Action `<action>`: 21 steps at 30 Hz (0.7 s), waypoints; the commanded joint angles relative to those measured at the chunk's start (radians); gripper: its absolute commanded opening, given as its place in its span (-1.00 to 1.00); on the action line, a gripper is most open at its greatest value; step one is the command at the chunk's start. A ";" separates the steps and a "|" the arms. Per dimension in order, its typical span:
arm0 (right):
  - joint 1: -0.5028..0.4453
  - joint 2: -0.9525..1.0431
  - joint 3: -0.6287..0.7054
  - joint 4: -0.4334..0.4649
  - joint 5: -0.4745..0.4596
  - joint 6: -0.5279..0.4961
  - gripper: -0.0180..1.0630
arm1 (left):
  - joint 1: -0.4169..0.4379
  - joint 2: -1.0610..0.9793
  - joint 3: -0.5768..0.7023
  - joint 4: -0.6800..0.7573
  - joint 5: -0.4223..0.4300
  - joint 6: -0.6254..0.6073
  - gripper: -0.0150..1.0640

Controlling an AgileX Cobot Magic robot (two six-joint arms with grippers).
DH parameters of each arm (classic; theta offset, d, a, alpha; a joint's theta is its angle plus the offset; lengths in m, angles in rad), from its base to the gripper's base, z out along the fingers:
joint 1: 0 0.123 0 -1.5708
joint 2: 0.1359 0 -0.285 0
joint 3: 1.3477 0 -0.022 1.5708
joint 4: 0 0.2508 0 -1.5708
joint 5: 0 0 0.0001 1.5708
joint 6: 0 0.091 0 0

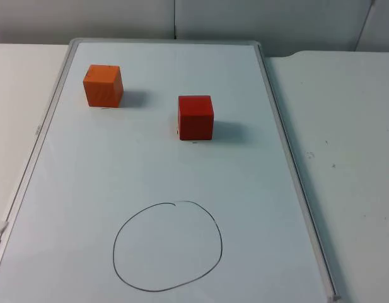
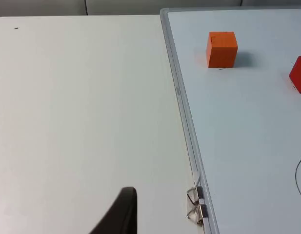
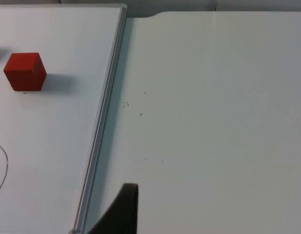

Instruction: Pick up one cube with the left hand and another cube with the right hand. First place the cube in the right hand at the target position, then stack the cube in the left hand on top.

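While both arms wait off the board, one left fingertip (image 2: 122, 214) hangs over bare desk (image 2: 82, 122) beside the whiteboard (image 2: 248, 146) edge and its clips (image 2: 195, 204); grip state can't tell. Right fingertip (image 3: 122, 212) sits over desk by the opposite edge, state can't tell. Orange cube (image 1: 103, 85) lies far ahead of the left fingers, red cube (image 1: 195, 117) ahead of the right, apart. Drawn circle (image 1: 168, 246) holds nothing.

White table top (image 1: 345, 158): you have a framed whiteboard (image 1: 150, 164) lying flat on it. On the board, an orange cube (image 1: 103, 85) and a red cube (image 1: 195, 117) stand apart; nearer you, a hand-drawn black circle (image 1: 167, 246). Two metal clips (image 2: 195, 204) grip the board's left edge.
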State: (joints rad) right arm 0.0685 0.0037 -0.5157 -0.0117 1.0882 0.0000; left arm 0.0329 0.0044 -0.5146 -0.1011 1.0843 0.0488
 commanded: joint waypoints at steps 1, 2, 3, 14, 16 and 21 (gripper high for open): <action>-0.008 -0.004 0.007 -0.005 -0.010 0.000 0.97 | -0.006 -0.004 -0.015 -0.004 -0.021 -0.006 0.98; -0.008 -0.004 0.007 -0.005 -0.010 0.000 0.97 | -0.006 0.001 -0.028 -0.004 -0.027 -0.006 0.98; -0.008 -0.004 0.007 -0.005 -0.010 0.000 0.97 | -0.006 0.018 -0.043 -0.004 -0.032 -0.006 0.98; -0.008 -0.004 0.007 -0.005 -0.010 0.000 0.97 | -0.006 0.283 -0.197 -0.008 -0.200 -0.007 0.98; -0.008 -0.004 0.007 -0.005 -0.010 0.000 0.97 | -0.006 0.365 -0.241 -0.008 -0.240 -0.004 0.98; -0.008 -0.004 0.007 -0.005 -0.010 0.000 0.97 | -0.006 0.575 -0.356 -0.011 -0.314 0.058 0.98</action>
State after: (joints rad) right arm 0.0685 0.0037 -0.5157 -0.0117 1.0882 0.0000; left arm 0.0329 0.5121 -0.8313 -0.1011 0.8180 0.0747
